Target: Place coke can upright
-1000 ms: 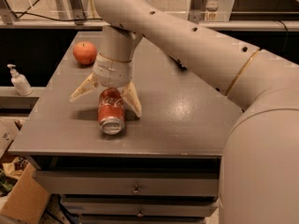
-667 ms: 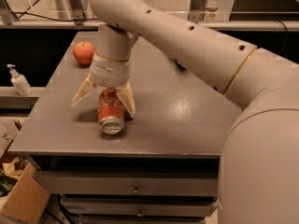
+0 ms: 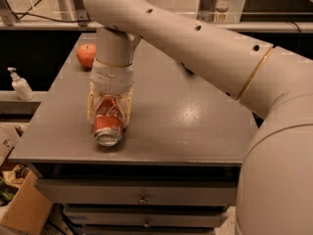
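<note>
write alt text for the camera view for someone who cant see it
A robot arm's end effector points straight down and grips a red coke can that lies on its side near the front left of a grey table, one silver end facing the camera. An apple sits near the table's back left corner.

a gray table fills the middle, with a soft shine of light on top. under it at 6 o'clock are drawers with small knobs. at 9 o'clock a white pump bottle stands on a pale ledge. at 7 o'clock sits a brown cardboard box. at 12 o'clock runs a pale rail, dark below it.
</note>
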`<action>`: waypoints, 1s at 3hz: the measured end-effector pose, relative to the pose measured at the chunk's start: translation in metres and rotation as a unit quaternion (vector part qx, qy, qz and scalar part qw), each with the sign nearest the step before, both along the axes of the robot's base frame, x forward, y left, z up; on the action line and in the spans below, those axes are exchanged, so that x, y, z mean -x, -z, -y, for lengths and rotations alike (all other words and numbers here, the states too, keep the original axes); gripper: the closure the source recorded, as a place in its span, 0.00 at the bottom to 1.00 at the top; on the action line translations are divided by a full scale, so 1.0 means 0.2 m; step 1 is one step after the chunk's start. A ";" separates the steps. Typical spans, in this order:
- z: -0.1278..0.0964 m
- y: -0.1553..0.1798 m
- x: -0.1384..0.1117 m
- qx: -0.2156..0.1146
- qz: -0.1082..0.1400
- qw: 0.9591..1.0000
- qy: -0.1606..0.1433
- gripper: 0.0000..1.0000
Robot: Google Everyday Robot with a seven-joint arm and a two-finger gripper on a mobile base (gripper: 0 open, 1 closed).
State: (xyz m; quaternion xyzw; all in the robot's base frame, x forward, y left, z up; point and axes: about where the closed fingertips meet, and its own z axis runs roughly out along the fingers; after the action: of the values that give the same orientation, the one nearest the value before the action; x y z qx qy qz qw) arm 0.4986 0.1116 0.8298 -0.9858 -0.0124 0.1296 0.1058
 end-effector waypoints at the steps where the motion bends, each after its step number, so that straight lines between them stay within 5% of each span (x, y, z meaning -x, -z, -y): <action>1: 0.02 -0.01 0.01 0.007 0.007 1.000 0.004 0.87; 2: 0.00 -0.01 0.00 -0.001 0.013 1.000 0.007 1.00; 3: -0.01 0.00 0.00 -0.002 0.023 1.000 0.007 1.00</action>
State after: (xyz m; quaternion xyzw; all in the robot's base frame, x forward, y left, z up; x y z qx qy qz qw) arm 0.4990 0.1127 0.8293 -0.9884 -0.0080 0.1062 0.1080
